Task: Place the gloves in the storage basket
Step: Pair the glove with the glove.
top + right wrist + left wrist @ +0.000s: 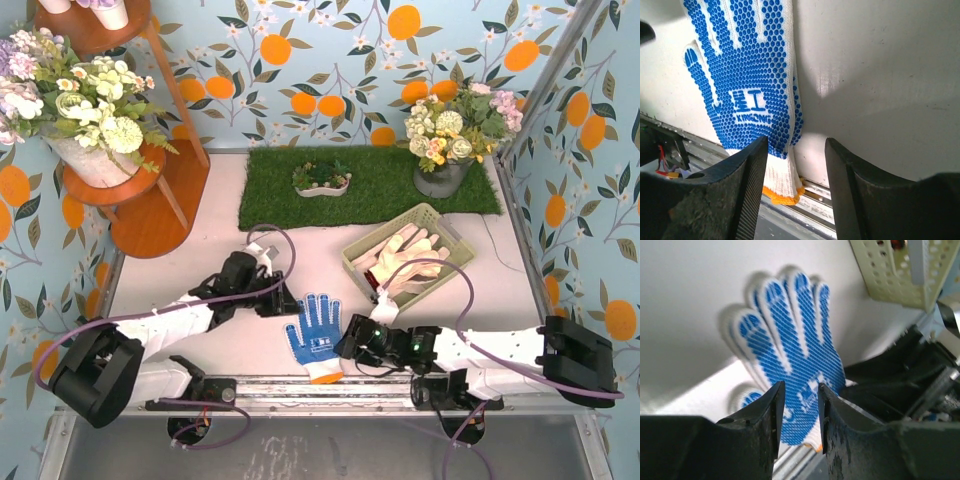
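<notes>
A blue-and-white glove [313, 334] with an orange cuff [325, 377] lies flat, palm dots up, at the table's near edge. It also shows in the left wrist view [790, 355] and the right wrist view [747, 85]. My left gripper [287, 301] is open and empty, just left of the glove's fingers. My right gripper [349, 343] is open and empty, low beside the glove's right edge near the cuff. The pale green storage basket [428, 214] stands at right of centre and holds peach-tan gloves [400, 247]. The grey-and-cream glove is not clearly seen.
A green grass mat [280, 190] lies at the back with a small white dish of plants [321, 181] and a flower pot [442, 178]. A wooden stand with flowers [95, 160] is at left. A metal rail [300, 392] runs along the near edge.
</notes>
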You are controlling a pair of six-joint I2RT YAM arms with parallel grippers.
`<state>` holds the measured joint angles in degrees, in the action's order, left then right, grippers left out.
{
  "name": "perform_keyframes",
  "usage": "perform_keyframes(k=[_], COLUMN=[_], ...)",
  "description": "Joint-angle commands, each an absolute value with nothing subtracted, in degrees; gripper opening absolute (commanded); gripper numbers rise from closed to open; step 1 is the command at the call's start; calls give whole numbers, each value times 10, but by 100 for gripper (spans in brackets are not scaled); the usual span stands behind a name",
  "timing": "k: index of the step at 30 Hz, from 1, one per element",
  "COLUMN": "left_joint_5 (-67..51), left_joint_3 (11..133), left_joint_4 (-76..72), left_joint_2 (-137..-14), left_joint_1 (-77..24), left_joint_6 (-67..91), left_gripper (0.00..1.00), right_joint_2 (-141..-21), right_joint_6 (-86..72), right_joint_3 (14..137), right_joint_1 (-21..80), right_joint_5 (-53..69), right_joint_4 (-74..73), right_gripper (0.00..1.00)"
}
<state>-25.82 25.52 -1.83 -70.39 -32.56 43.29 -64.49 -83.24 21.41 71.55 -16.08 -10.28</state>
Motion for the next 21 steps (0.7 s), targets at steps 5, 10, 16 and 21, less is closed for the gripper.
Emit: perform_keyframes(k=[5,10,16,21], left_joint_5=[-335,-346,-336,-293], left_joint_3=[244,236,229,195], left_joint_4=[-72,-121,-142,-160], left_joint_2=[-692,-720,-768,-798], left_joint_1=[-387,-408,-422,-424], left_joint_6=[516,537,537,539], left_gripper=[28,23,18,10], right_joint_2=[-680,-706,-722,-732], right_joint_6=[-882,-903,-927,-933], right_joint_3=[200,194,187,184], right_joint_1=[711,713,715,716], right_joint_5=[-172,-173,-183,-190], right_joint_4=[-35,-13,-4,22], right_gripper=[44,42,41,41])
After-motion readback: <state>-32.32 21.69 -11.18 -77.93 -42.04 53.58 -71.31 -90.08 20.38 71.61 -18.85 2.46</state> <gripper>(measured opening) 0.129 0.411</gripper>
